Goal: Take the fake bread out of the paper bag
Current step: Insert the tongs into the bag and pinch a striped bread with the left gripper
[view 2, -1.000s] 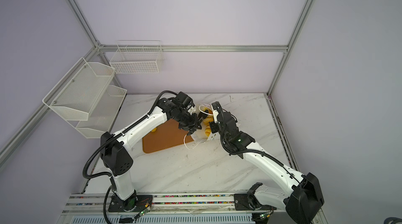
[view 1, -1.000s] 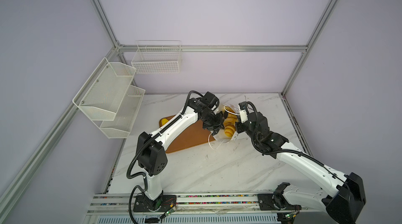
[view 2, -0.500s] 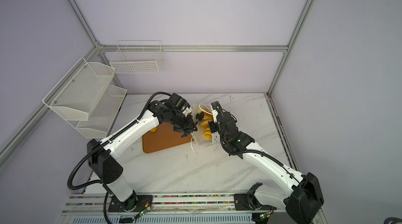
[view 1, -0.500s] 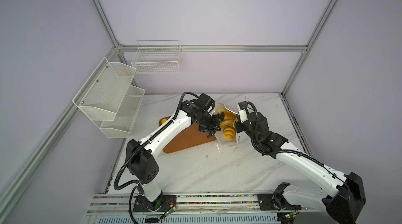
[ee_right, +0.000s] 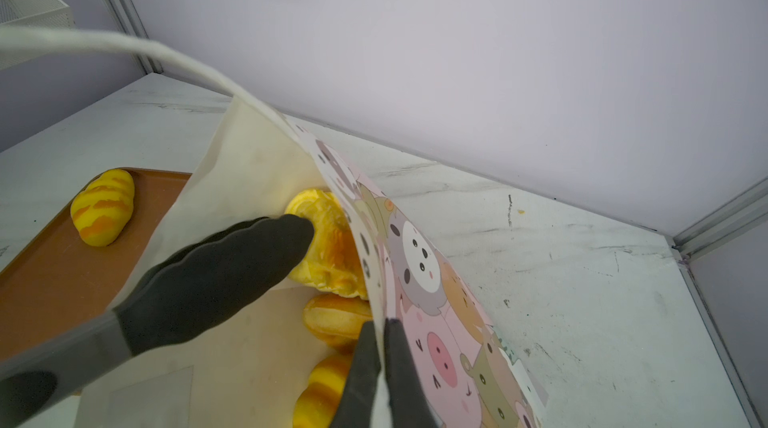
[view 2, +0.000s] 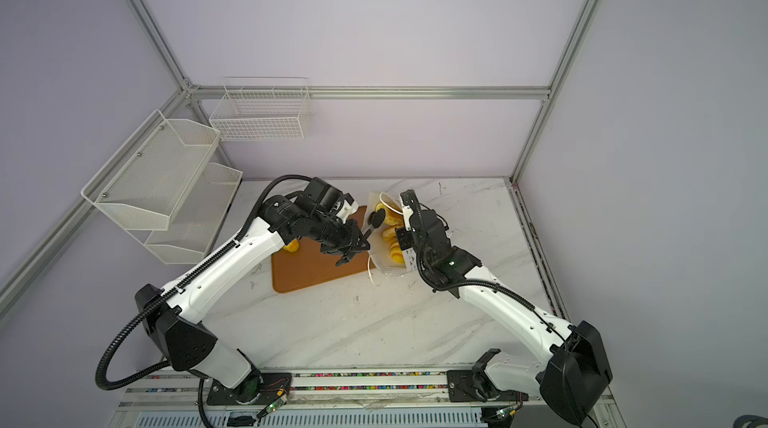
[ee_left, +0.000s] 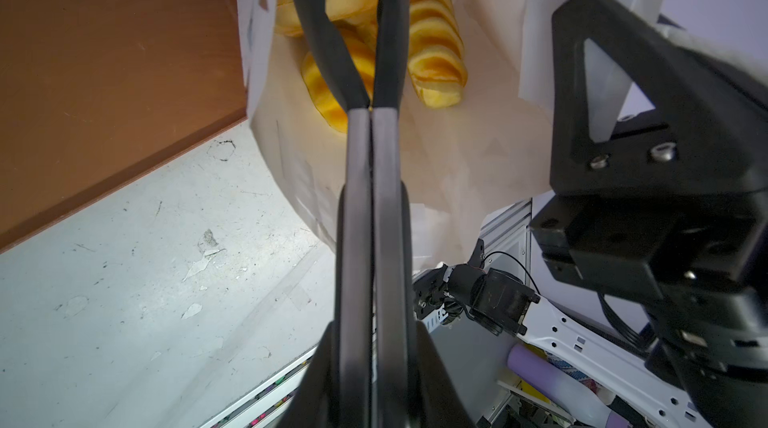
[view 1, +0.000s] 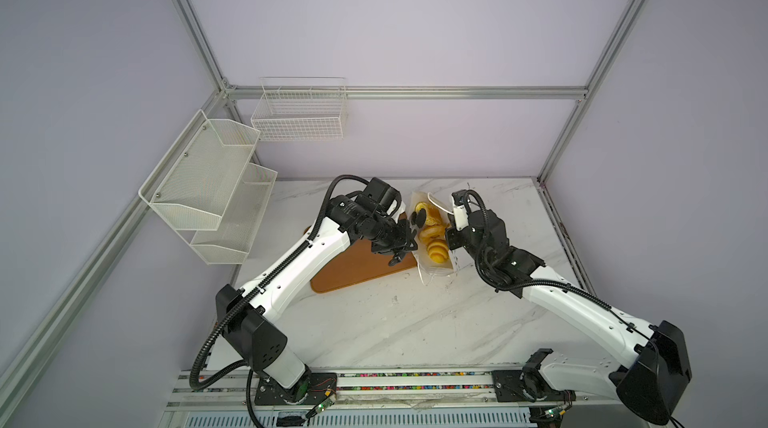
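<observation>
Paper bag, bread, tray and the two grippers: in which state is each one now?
paper bag: open, one wall held up
fake bread: several pieces inside the bag
tray: flat on the table
striped bun: out, lying on the tray
left gripper: shut on the tongs, their tips inside the bag
right gripper: shut on the paper bag's wall

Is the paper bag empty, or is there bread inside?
Not empty: at least three fake bread pieces show inside the paper bag.

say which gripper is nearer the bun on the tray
Left. The left gripper is just outside the paper bag, past the bun; the right gripper pinches the bag wall farther off.
</observation>
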Tool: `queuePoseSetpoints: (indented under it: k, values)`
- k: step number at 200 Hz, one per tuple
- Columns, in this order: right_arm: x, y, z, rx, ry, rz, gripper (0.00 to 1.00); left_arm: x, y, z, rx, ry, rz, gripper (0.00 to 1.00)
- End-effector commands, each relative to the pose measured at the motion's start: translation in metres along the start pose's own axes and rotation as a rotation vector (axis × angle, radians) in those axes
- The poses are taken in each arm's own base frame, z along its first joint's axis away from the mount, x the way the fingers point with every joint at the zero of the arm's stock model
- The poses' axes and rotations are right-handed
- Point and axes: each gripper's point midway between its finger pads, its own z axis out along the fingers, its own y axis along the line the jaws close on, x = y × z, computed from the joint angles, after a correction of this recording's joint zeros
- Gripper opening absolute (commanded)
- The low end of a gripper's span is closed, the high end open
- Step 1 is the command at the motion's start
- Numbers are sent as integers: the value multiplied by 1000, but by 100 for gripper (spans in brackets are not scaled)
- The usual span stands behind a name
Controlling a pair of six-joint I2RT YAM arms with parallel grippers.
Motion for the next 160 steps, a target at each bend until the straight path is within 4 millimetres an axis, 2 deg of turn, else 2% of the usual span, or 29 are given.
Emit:
queuePoseSetpoints:
  k: [1,21,47,68,84,102,160]
  values:
    - [-21,-5,-1,28,-49,26,0,1,-6,-18,21,-41,55,3]
    - [-22,-6,-2,30,-51,26,0,1,-4,-19,12,-38,54,3]
    - [-22,-5,-2,30,-49,26,0,7,-2,-6,18,15,45,4]
    - [-21,-3,-1,17,-48,23,0,8,2,5,13,40,41,13]
    - [-21,-1,-2,7,-46,13,0,7,3,10,12,46,42,25]
    - [-21,-1,-4,2,-50,9,0,5,4,15,16,49,42,33]
    - [-22,-1,-7,-5,-57,5,0,0,8,28,14,58,28,42]
